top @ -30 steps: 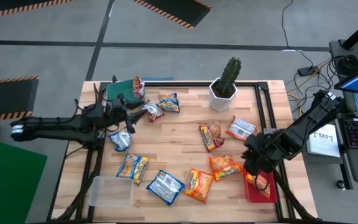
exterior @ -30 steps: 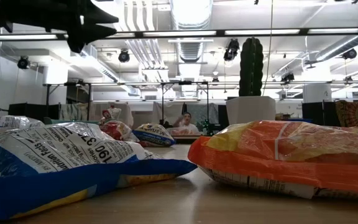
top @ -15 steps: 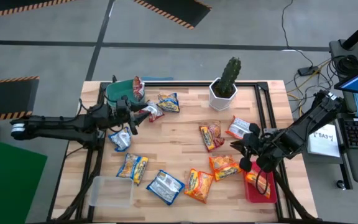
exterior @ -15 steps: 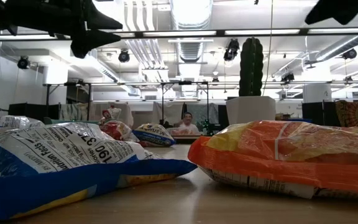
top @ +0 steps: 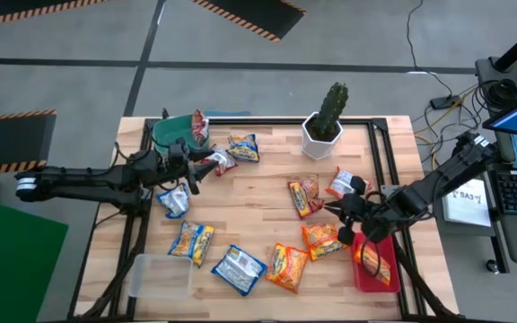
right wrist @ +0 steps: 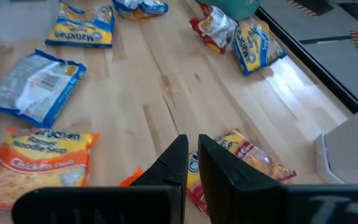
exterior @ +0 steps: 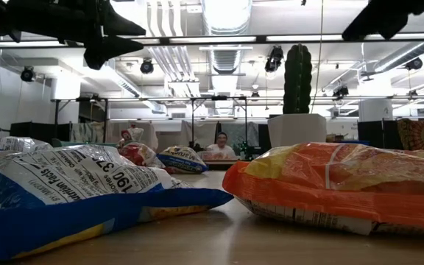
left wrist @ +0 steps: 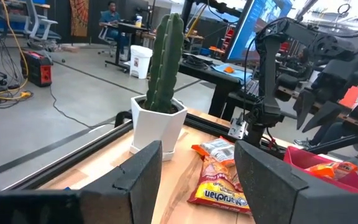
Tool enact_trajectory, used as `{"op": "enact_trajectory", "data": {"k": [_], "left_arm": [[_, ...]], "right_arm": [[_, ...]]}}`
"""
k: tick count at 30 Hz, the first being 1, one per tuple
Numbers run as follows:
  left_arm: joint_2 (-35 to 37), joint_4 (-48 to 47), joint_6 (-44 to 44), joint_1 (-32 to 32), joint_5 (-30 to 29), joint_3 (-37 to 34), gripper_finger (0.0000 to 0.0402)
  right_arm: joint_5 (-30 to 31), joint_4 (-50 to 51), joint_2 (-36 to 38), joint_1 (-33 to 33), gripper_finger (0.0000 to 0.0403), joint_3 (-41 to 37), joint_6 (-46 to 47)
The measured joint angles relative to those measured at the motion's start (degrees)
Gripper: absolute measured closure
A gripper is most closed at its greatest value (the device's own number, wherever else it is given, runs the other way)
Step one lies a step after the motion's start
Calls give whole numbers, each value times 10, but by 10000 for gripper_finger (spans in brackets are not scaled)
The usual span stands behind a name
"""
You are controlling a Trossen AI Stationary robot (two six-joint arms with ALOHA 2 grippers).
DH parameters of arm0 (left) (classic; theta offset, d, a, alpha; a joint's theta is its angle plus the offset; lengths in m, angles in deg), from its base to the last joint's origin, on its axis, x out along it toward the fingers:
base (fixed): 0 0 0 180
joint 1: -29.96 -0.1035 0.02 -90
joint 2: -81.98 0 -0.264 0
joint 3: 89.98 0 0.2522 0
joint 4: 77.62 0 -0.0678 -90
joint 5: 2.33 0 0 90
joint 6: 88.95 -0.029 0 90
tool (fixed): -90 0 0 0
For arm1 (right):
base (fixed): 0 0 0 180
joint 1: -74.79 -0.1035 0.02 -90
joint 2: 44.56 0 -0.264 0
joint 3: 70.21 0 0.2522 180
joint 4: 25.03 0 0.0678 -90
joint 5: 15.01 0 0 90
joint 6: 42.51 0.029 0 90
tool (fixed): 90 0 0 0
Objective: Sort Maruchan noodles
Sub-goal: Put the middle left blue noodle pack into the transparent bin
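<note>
The right tool (top: pixel 337 209), its fingers nearly pressed together and empty, hovers over the wooden tabletop (top: pixel 258 193) between an orange crinkly noodle packet (top: pixel 323 240) and a red-silver one (top: pixel 303 196). The left tool (top: pixel 196 165), spread and empty, hangs near the green tray (top: pixel 170 128).

Noodle packets (top: pixel 240 269) lie scattered across the table (top: pixel 258 193), the cactus (top: pixel 328 117) at its far edge.

Grey floor (top: pixel 267 67), striped hazard mats (top: pixel 249 13), ceiling lights (exterior: pixel 227 15).
</note>
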Motion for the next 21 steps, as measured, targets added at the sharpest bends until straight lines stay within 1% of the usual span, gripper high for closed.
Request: {"op": "enact_trajectory", "data": {"k": [7,11,16,19,21], "left_arm": [[-5,0,0,0,0,0,216],[-17,0,6,0,0,0,216],[-38,11,10,0,0,0,216],[-52,23,10,0,0,0,216],[-61,34,10,0,0,0,216]], "right_arm": [[4,-68,-1,11,376,-43,-3],[33,-155,-3,13,376,-89,-16],[43,-299,-4,21,376,-161,-43],[45,-382,-3,37,376,-203,-54],[45,-406,-3,56,376,-220,-45]]}}
